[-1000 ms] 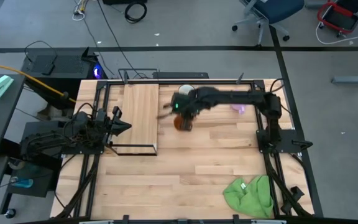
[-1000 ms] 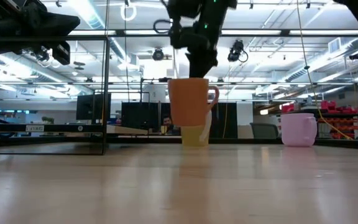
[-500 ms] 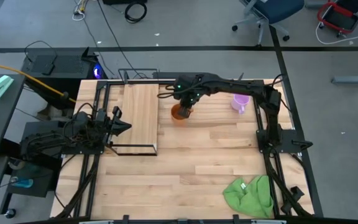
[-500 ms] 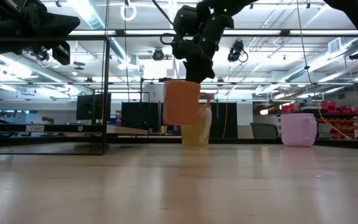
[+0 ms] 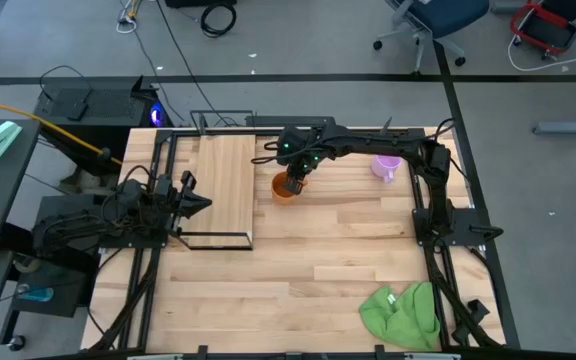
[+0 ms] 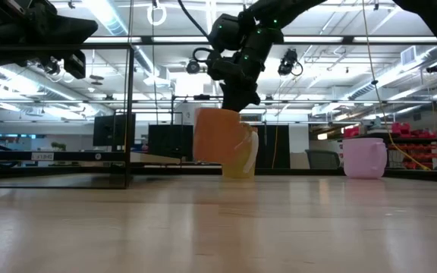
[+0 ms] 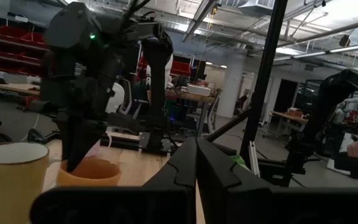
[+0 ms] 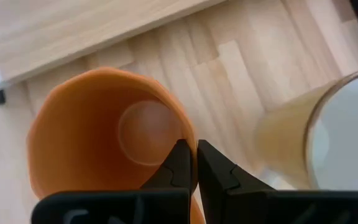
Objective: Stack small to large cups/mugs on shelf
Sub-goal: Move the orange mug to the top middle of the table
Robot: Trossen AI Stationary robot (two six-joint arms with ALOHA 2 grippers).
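My right gripper point(image 5: 297, 177) is shut on the orange mug point(image 5: 284, 187), between the shelf and the purple mug point(image 5: 387, 165). The mug hangs above the table in the low view point(image 6: 217, 138). The cream mug point(image 6: 246, 156) stands on its base just behind it, under my right arm in the high view, and shows beside the orange mug in the right wrist view point(image 8: 328, 137). The purple mug point(image 6: 365, 158) stands on its base to the right. The shelf point(image 5: 226, 185), a light plank on a black wire frame, lies left of the mugs. My left gripper point(image 5: 204, 202) is shut and waits at the shelf's left side. My right gripper pinches the orange mug's rim point(image 8: 190, 144), one finger point(image 8: 178, 167) inside the mug and the other point(image 8: 215, 171) outside. The fingers come from above, pointing down. The mug hangs roughly upright below them, lifted clear of the table point(image 6: 217, 163).
A crumpled green cloth point(image 5: 400, 312) lies near the table's near right corner. Black frame rails point(image 5: 420, 200) run along the table's left and right sides. Bare wood point(image 5: 308, 270) stretches across the near half of the table.
My right gripper has carried the orange mug toward the table's far edge and slightly left, toward the shelf and next to the cream mug. The mug has hardly turned, so its handle still sticks out to the right in the low view.
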